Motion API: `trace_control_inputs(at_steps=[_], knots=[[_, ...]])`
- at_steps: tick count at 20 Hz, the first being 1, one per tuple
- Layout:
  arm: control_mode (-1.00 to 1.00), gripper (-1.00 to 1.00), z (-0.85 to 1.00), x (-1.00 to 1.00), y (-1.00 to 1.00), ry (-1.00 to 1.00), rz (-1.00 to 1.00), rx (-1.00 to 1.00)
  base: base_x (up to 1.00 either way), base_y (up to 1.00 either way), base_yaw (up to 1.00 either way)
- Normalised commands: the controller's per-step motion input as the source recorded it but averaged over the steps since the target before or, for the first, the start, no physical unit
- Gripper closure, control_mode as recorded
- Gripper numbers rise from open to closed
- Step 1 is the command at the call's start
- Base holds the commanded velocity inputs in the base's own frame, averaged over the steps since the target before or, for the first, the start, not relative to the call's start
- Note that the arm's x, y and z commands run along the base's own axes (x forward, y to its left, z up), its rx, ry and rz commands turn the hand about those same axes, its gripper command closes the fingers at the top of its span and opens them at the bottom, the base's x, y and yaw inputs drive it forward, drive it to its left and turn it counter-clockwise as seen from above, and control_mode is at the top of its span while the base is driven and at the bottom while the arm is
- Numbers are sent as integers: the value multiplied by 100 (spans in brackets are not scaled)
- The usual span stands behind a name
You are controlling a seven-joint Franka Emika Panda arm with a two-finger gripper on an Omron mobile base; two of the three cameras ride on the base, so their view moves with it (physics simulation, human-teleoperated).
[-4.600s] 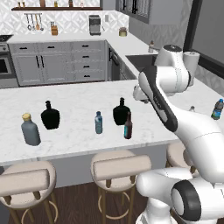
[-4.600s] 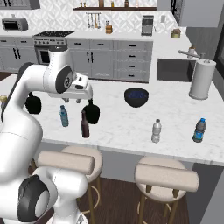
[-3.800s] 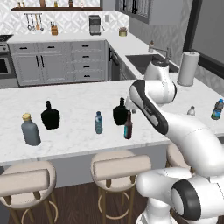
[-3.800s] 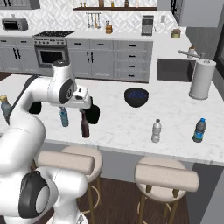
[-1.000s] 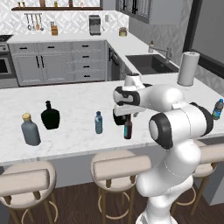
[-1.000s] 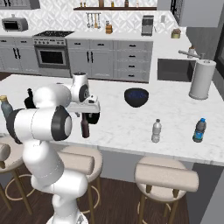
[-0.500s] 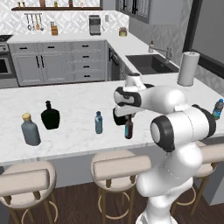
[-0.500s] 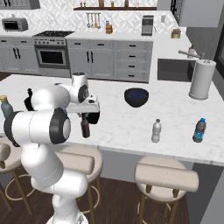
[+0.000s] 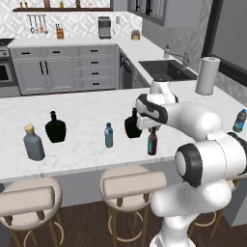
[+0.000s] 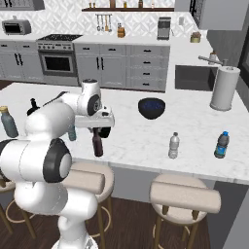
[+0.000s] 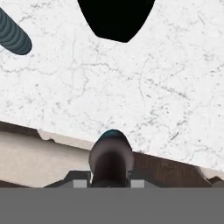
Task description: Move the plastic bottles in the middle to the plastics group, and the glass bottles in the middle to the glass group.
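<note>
Seven bottles stand on the white marble island (image 9: 87, 108). Middle cluster — a brown beer bottle (image 9: 152, 141), a light-blue water bottle (image 9: 109, 135), a black flask (image 9: 132, 125) — near the front edge. The gripper (image 9: 152, 129) sits over the beer bottle's neck; whether it grips is unclear. Left: grey cork-capped bottle (image 9: 34, 143), second black flask (image 9: 55, 128). The right base view adds a clear bottle (image 10: 173, 145) beside a blue-capped dark one (image 10: 222, 144), with open counter between the groups.

Rendered home kitchen: grey cabinets (image 9: 48, 72), stove with oven (image 10: 57, 58), sink with faucet (image 9: 166, 67), coffee maker (image 9: 104, 27), paper towel roll (image 10: 224, 88), marble island counter (image 9: 72, 116) with 3 bar stools (image 10: 182, 197) in front.
</note>
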Motion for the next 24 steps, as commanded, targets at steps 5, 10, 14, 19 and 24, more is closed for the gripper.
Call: trace_control_inputs(at_steps=[5,10,14,19,24], knots=[[-100,100,30,-48,17,0,3,10,0,0,0],[-100,100,13,-47,67,0,1,7,0,0,0],[-100,100,1,-29,97,0,0,0,0,0,0],[-100,100,1,-4,100,0,0,0,0,0,0],[-100,100,2,17,100,-1,0,0,0,0,0]])
